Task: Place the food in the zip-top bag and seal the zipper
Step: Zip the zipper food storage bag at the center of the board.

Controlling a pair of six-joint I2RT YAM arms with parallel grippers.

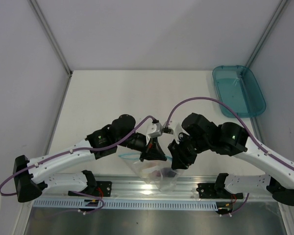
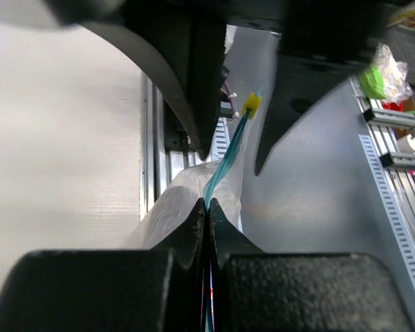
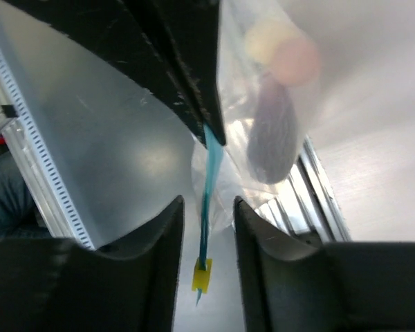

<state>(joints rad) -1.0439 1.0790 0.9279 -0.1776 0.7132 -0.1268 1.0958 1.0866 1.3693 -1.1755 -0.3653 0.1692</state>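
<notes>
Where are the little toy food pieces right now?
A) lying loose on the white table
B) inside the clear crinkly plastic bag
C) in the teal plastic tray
B: the right wrist view shows the dark purple oblong piece, the cream piece and the pink piece inside the clear crinkly plastic bag.

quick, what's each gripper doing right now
left gripper: closed, pinching the zipper
right gripper: open, jaws either side of the zipper, not clamping it
</notes>
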